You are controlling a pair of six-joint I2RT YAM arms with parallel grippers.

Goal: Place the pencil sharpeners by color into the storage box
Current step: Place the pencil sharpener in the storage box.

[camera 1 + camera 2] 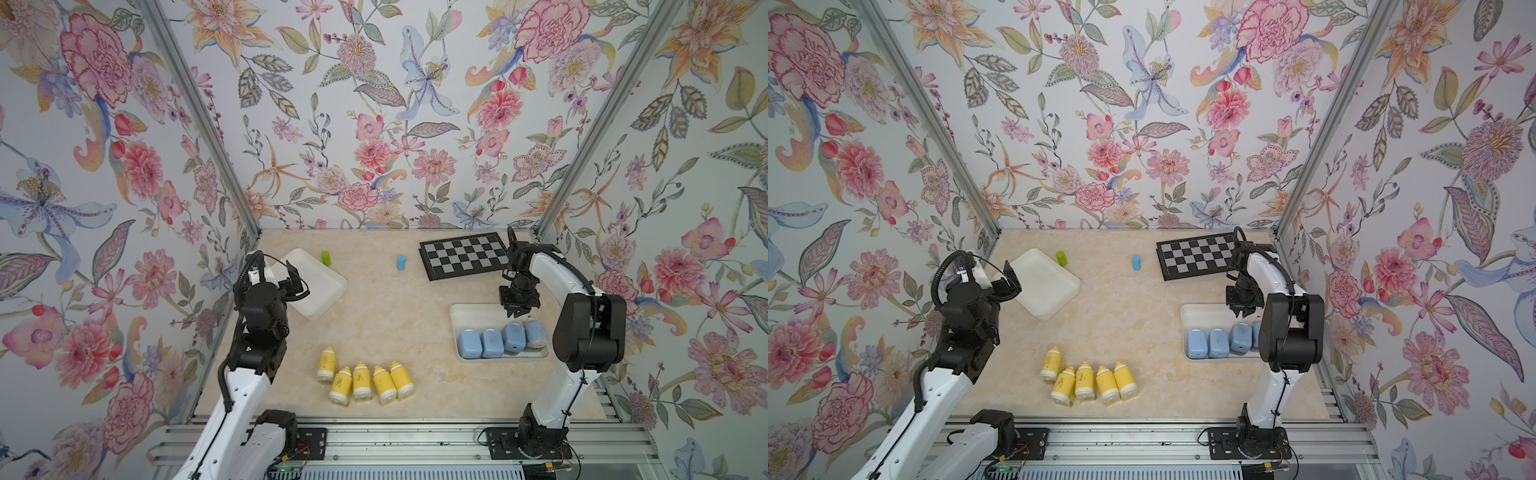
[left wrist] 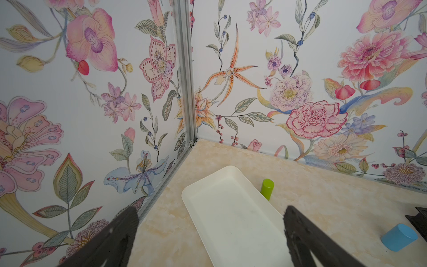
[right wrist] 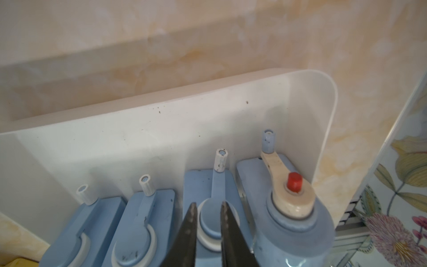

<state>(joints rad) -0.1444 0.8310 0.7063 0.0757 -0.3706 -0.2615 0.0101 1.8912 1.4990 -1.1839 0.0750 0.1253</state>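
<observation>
Whereas the four pale-blue pencil sharpeners [image 1: 492, 343] lie side by side in one row along the near half of the right storage box [image 1: 473, 316], the five yellow pencil sharpeners [image 1: 361, 380] lie on the marble-patterned table [image 1: 395, 316] near its front edge, outside any box; four of them are packed flank to flank with ribbed tips pointing towards the back wall, and the fifth lies just beside them on the side of the left arm. Seen from the right wrist, each pale-blue sharpener shows its crank arm and knob, three with blue arms and white knobs, the one nearest the box's end wall [image 3: 323, 129] with a cream arm, a blue knob and a red hub. The right gripper [image 1: 517, 309] hovers above the far half of this box, its jaws drawn together with only a sliver between them and nothing pinched; in the wrist view its fingertips [image 3: 193, 208] frame the hub of the third sharpener below. The left gripper [image 1: 297, 284] hangs with jaws spread wide, holding nothing, over the near end of the left storage box [image 1: 324, 282], a second white tray set at an angle in the back left of the table. A small green cylinder [image 1: 326, 258] stands upright just beside that tray's far rim, a small blue cylinder [image 1: 401, 262] stands well apart towards the middle, and a black-framed checkerboard [image 1: 463, 255] lies flat at the back right, beyond the right storage box
</observation>
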